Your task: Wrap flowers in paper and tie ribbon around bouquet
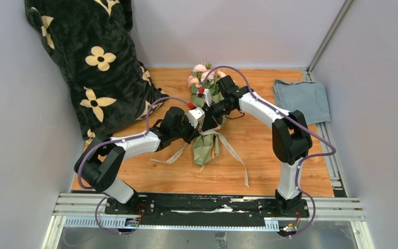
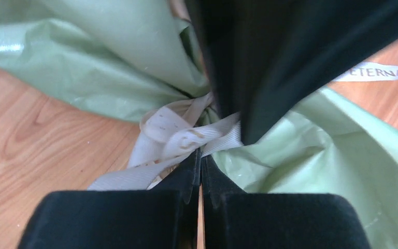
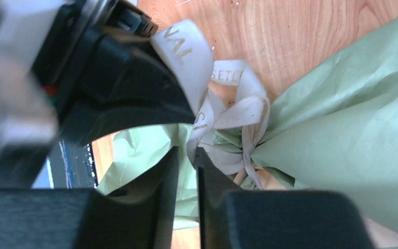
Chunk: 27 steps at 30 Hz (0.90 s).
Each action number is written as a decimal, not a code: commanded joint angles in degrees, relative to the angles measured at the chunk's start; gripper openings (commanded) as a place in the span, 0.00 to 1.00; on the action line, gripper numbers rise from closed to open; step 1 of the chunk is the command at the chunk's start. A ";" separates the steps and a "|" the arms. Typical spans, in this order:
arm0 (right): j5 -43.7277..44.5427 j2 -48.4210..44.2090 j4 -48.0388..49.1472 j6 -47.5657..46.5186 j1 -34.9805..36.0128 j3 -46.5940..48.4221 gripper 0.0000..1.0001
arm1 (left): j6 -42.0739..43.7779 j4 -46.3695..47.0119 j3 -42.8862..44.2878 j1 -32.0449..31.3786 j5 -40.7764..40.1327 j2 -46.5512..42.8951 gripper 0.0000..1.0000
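- The bouquet (image 1: 205, 146) lies flat in the middle of the tabletop (image 1: 269, 166), blooms pointing away from the arm bases, so its narrow waist is open to both arms from either side
- The flowers (image 1: 201, 71) stick out of the far, wide mouth of the cone; the paper (image 2: 109, 78) is gathered tight at the waist, which is why it fans out in creases on both sides of that spot
- The ribbon (image 2: 181, 136) is bunched in loops and crossings at that waist, and its two loose ends trail toward the near edge of the tabletop; it looks like a knot partly formed, not yet a neat bow
- The left claw (image 2: 200, 155) is closed tight with its tips right at the bunch; it seems to pinch a strand there, probably to stop the knot slackening
- The right claw (image 3: 187, 155) comes in from the opposite side, fingers only narrowly parted, green paper showing through the gap; a printed strand lies against one fingertip but does not look clamped
- The two claws crowd close together over the knot, each showing in the other's wrist view
- My judgement: the wrapping is done and the tying is in its late stage; a pull on the wrong strand could undo it
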 commanded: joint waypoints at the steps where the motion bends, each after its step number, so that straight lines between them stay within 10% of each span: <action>1: -3.84 -2.38 -1.47 0.63 -2.07 -1.60 0.25 | -4.80 0.72 1.41 1.16 -2.16 2.07 0.00; 9: -3.95 1.08 -0.51 2.65 -5.95 3.38 0.34 | -4.25 4.24 1.48 1.31 -1.85 3.61 0.00; 27: 7.23 11.81 6.00 1.38 0.24 7.84 0.13 | -4.21 5.05 0.24 2.66 -2.19 4.36 0.00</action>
